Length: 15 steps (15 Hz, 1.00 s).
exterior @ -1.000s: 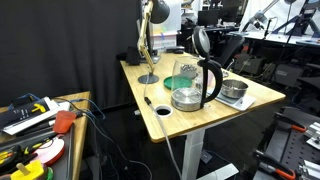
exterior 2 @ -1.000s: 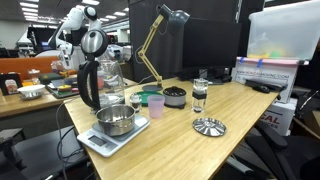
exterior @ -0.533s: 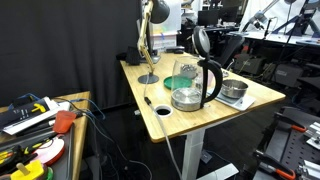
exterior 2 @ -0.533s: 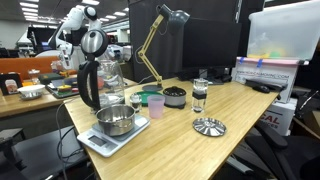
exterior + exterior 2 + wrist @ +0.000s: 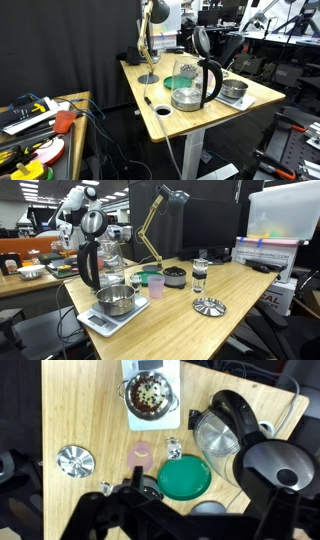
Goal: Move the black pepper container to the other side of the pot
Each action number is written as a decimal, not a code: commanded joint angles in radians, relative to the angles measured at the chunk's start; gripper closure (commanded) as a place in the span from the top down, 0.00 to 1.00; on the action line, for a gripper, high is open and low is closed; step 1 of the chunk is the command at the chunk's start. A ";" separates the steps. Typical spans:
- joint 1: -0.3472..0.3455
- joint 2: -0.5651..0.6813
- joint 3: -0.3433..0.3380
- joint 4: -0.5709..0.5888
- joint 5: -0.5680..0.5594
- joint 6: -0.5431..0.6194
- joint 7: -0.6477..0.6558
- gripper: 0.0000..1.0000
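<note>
Change: the arm has shifted sideways and a little down in the last second; the jar and pot sit as they did, so the move looks just begun.
Claw [image 5: 160,512]: a dark blur along the lower edge of the wrist view, looking down on the bench [image 5: 255,295]. It is fully open; nothing is visible in it.
Jar [image 5: 199,275]: upright, right of centre in an exterior view, between a dark bowl [image 5: 174,277] and a silver lid [image 5: 208,306], well apart from the pot [image 5: 115,300] at lower left.
Bench: pale wood, also carrying a kettle [image 5: 92,265], green plate [image 5: 150,273], pink cup [image 5: 155,286] and lamp [image 5: 170,194].
Room: lab-office with a black curtain [image 5: 60,40] and cluttered desks behind.
</note>
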 commanded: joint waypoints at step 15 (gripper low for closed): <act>-0.068 0.219 -0.006 0.084 -0.062 0.194 0.078 1.00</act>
